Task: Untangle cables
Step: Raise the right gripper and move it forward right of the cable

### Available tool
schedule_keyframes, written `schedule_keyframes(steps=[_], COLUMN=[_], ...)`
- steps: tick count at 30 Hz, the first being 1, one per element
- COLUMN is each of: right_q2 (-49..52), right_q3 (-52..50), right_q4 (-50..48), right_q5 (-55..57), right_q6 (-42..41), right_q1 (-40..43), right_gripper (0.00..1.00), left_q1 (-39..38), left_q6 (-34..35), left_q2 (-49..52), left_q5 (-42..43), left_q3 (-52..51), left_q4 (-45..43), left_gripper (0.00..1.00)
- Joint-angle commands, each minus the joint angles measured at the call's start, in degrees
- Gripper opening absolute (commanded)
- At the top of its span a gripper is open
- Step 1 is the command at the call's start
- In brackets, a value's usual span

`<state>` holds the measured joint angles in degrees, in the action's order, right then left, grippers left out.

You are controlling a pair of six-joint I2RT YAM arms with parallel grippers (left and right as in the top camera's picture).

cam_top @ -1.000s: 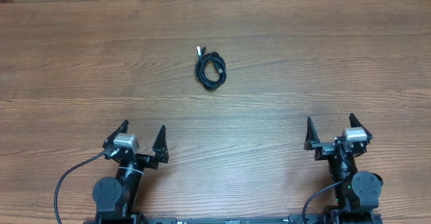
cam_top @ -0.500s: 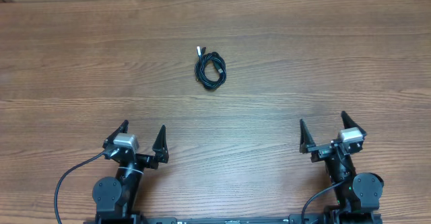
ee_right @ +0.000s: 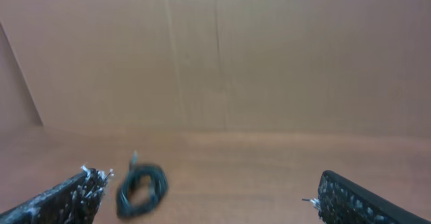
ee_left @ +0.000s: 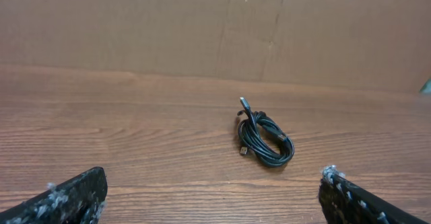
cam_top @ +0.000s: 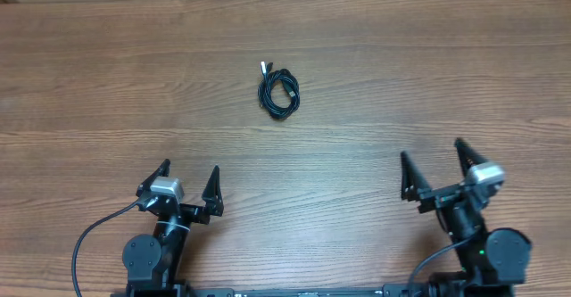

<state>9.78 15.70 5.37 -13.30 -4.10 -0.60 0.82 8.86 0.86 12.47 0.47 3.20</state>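
Presently: opening step, nothing gripped. Small bunched coil of thin black cables [cam_top: 279, 92], one silver-tipped plug poking out on its far side, is lying flat on the brown wood-grain surface [cam_top: 89, 83], well ahead of both arms.

Left pincer [cam_top: 190, 168] is standing wide open and empty. Coil is sitting ahead of it, a little toward its right finger. Right pincer [cam_top: 433, 150] is likewise gaping and empty. Coil is lying ahead and well off to its left, showing low beside its left finger in the blurred wrist view.

Step, as I am judging it: approach is only beginning, with no loop loosened and no end drawn free. Next move is probably calling for one pincer to reach forward and down to pinch the coil's body, with the other going for the silver plug end to draw it out. Thin cord lying flat is asking for a low pinch close to the wood, and the fingertips are risking a scrape or a grab of several strands together.

Room: bare surface is lying open all round the coil, nothing crowding either pincer's path. Tan cardboard wall [ee_left: 135, 29] is rising beyond the coil at the surface's far edge, so pulling back toward the arms or sideways is looking freer than pushing away. Thick black wire [cam_top: 85, 235] is looping behind the left pincer at its arm's base, apart from the work.
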Motion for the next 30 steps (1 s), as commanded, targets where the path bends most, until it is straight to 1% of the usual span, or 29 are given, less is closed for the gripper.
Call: schedule_keyframes(steps=[1,4,7,11,14,22,30], right_q2=[7.58,15.74,23.19,30.29,34.32,43.82,54.27], right_q3=[8.00,15.10,21.18,26.12,26.93,26.93,26.91], right_q4=[2.89,7.28,10.27,10.58,9.31,9.49,9.55], right_q5=[-0.63,-3.67,-9.73,-17.92,-18.99,-21.14,-21.16], right_q6=[-1.97,-1.95,-1.97,-2.54,-6.88,-15.26,-15.89], right_q1=[0.31,0.31,0.31,0.31,0.31,0.31,0.31], right_gripper=[1.00,1.00,1.00,1.00,1.00,1.00,1.00], left_q1=[-0.20,-0.20,-0.20,-0.20,-0.20,-0.20,-0.20], left_q6=[0.55,0.55,0.55,0.55,0.55,0.55,0.55], left_q2=[-0.55,-0.55,-0.55,-0.55,-0.55,-0.55,-0.55], left_q5=[0.68,0.68,0.68,0.68,0.68,0.68,0.68], left_q3=[-0.20,-0.20,-0.20,-0.20,-0.20,-0.20,-0.20], left_q4=[-0.02,-0.02,-0.02,-0.02,-0.02,-0.02,-0.02], left_gripper=[1.00,1.00,1.00,1.00,1.00,0.99,1.00])
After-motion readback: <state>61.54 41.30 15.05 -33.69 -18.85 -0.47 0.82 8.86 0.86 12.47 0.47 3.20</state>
